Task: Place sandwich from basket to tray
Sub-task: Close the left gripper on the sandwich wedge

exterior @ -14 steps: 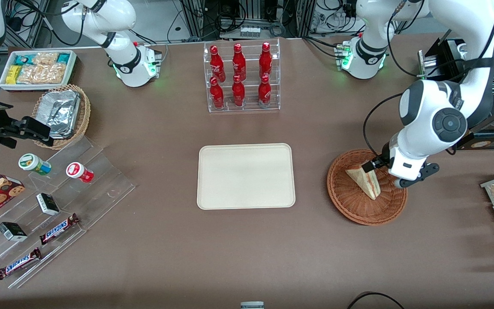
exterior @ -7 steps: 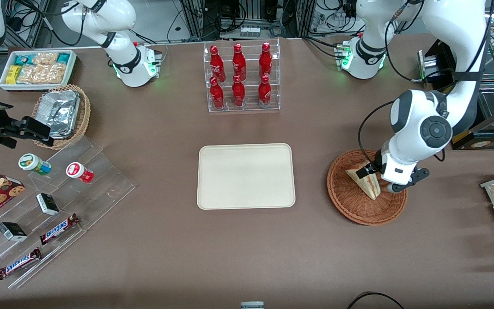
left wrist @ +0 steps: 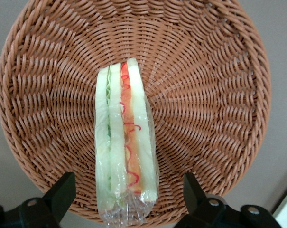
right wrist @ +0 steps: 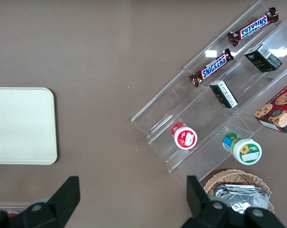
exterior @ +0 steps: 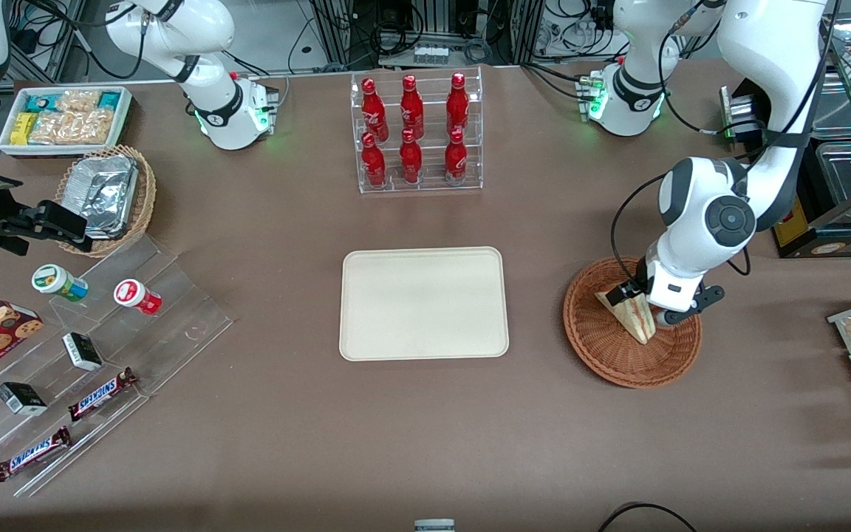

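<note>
The hand (left wrist: 126, 199) has come down over the sandwich (left wrist: 125, 145)

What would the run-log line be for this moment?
phase: pre-grasp | gripper: open, still above sandwich | sandwich: in basket, not gripped | tray: bare, in the middle of the table

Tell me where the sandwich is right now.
The sandwich lies in the basket toward the working arm's end, beside the tray, with the open gripper still above it.
</note>
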{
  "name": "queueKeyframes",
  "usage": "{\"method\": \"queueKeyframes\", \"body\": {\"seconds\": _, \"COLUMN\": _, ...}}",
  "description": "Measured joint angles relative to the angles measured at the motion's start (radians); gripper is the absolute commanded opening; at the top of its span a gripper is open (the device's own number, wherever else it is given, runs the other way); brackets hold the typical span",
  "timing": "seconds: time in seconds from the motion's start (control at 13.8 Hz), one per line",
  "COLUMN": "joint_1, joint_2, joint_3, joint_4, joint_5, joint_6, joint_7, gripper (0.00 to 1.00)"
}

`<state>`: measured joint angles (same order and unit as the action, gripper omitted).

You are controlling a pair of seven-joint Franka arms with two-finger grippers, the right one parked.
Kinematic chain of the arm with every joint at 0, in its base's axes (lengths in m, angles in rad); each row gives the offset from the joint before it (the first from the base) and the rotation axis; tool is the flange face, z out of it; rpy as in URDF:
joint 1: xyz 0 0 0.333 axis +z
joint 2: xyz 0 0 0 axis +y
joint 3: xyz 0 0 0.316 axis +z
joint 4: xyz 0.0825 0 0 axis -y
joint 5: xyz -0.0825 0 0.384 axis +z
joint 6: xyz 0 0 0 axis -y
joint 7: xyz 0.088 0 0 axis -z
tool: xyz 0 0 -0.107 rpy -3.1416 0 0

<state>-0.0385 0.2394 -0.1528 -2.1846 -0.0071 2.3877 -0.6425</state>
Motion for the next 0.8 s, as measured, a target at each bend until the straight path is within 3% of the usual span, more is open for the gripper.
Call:
{"method": "queueKeyframes", "body": {"seconds": 0.15, "joint_1": 0.000, "joint_2": 0.010, "joint_3": 0.001, "joint_4": -0.001, "joint_5": 0.000, "joint_6": 0.016, "joint_7": 0.000, "gripper": 0.98}}
{"method": "queueKeyframes", "body": {"seconds": 0.29, "joint_1": 0.000, "joint_2": 0.027, "joint_3": 0.001, "joint_4": -0.004, "joint_5": 0.000, "joint_6": 0.041, "joint_7": 0.000, "gripper": 0.87}}
{"method": "queueKeyframes", "body": {"seconds": 0.36, "joint_1": 0.000, "joint_2": 0.035, "joint_3": 0.002, "joint_4": -0.005, "joint_5": 0.000, "joint_6": 0.054, "joint_7": -0.001, "gripper": 0.75}}
{"method": "queueKeyframes", "body": {"seconds": 0.51, "joint_1": 0.000, "joint_2": 0.048, "joint_3": 0.004, "joint_4": -0.005, "joint_5": 0.000, "joint_6": 0.064, "joint_7": -0.001, "gripper": 0.36}}
{"method": "queueKeyframes", "body": {"seconds": 0.65, "joint_1": 0.000, "joint_2": 0.051, "joint_3": 0.006, "joint_4": -0.006, "joint_5": 0.000, "joint_6": 0.066, "joint_7": -0.001, "gripper": 0.05}}
{"method": "queueKeyframes", "body": {"seconds": 0.8, "joint_1": 0.000, "joint_2": 0.051, "joint_3": 0.007, "joint_4": -0.005, "joint_5": 0.003, "joint_6": 0.067, "joint_7": -0.001, "gripper": 0.00}}
